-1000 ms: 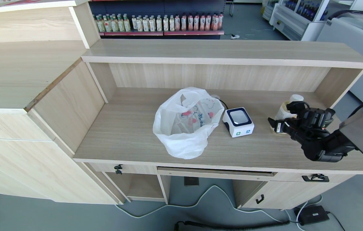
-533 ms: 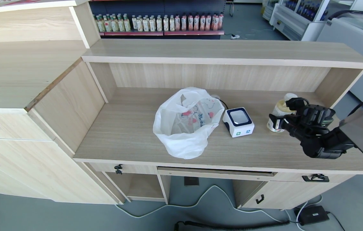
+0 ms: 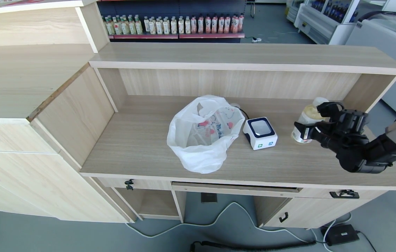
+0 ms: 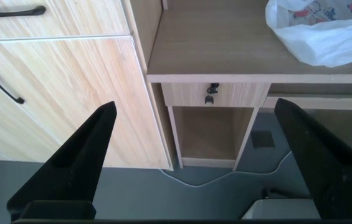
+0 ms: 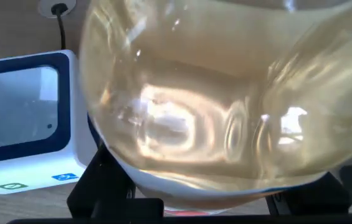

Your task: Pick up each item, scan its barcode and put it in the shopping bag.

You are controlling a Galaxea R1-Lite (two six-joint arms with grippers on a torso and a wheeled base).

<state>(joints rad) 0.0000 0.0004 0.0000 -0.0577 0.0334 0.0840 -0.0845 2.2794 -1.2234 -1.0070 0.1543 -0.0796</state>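
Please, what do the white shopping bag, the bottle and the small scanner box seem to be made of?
White crumpled shopping bag: probably thin plastic film; it looks translucent and wrinkled.
Pale yellow bottle with white cap: clear glossy plastic, or perhaps glass; bright reflections show on it.
White box-shaped scanner with dark blue top: seemingly hard smooth plastic, with a glassy window.

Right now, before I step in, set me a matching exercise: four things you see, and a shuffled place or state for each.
1. shopping bag
2. scanner
3. bottle
4. left gripper

A. clamped in the right gripper
B. open, low in front of the cabinet
C. on the counter, mouth open
D. standing between bag and bottle

Pairs: 1-C, 2-D, 3-A, 4-B.
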